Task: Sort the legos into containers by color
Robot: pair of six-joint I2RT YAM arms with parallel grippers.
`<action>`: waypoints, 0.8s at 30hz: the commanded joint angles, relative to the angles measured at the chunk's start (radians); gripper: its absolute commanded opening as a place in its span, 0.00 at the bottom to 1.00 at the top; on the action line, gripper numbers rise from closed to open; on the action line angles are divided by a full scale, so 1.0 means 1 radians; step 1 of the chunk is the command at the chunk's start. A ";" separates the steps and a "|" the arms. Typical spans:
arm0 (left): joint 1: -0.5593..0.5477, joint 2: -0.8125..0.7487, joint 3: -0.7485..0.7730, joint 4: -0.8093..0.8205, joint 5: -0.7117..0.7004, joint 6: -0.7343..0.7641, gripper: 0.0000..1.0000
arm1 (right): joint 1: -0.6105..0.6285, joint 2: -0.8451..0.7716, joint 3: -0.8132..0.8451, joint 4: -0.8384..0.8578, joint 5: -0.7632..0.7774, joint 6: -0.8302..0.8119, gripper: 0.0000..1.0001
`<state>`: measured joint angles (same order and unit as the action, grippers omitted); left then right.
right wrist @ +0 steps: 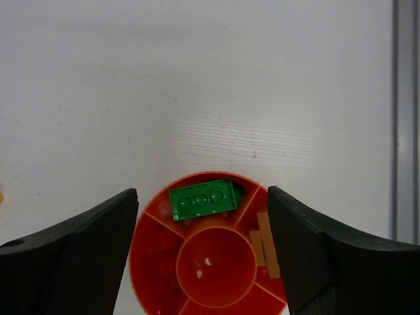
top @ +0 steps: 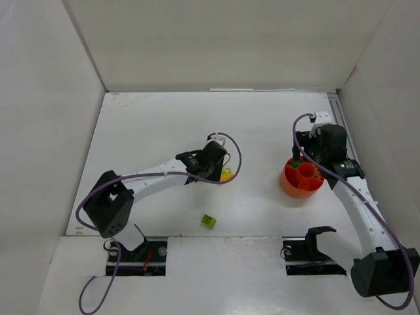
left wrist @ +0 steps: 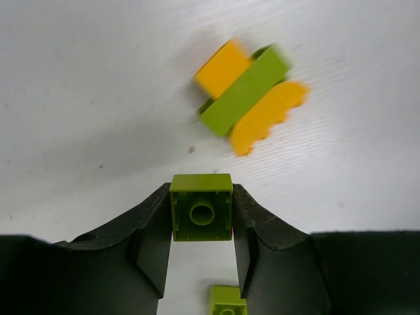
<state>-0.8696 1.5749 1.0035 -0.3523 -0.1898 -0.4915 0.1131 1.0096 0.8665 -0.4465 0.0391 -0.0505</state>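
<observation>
Pinched tight between the left gripper's fingers, a lime brick shows its hollow underside, well to the left of the orange bowl. A cluster of yellow and lime bricks lies on the table, also left of the bowl. A second lime brick sits alone, left of the bowl and nearer the arm bases. The right gripper hovers wide open and empty above the bowl, where a dark green brick lies in one compartment and a brown piece in the neighbouring one.

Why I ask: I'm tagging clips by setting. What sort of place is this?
Likely a robotics lab test cell: white walls box in the table, and the left arm and right arm are bolted at its edge.
</observation>
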 commanded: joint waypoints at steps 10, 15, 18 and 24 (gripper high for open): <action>-0.083 0.037 0.460 0.177 0.207 0.295 0.14 | -0.171 -0.200 -0.003 -0.191 0.300 0.193 0.89; -0.167 0.259 0.763 0.187 0.274 0.384 0.14 | -0.225 -0.239 0.006 -0.253 0.404 0.260 1.00; -0.196 0.414 0.904 0.170 0.312 0.416 0.16 | -0.225 -0.262 0.015 -0.285 0.430 0.317 1.00; -0.207 0.586 1.195 0.104 0.352 0.416 0.17 | -0.225 -0.333 0.123 -0.396 0.599 0.348 1.00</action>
<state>-1.0870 2.1811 2.1204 -0.2298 0.1120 -0.1055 -0.1062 0.7383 0.9070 -0.7879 0.5148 0.2550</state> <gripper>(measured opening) 0.333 0.994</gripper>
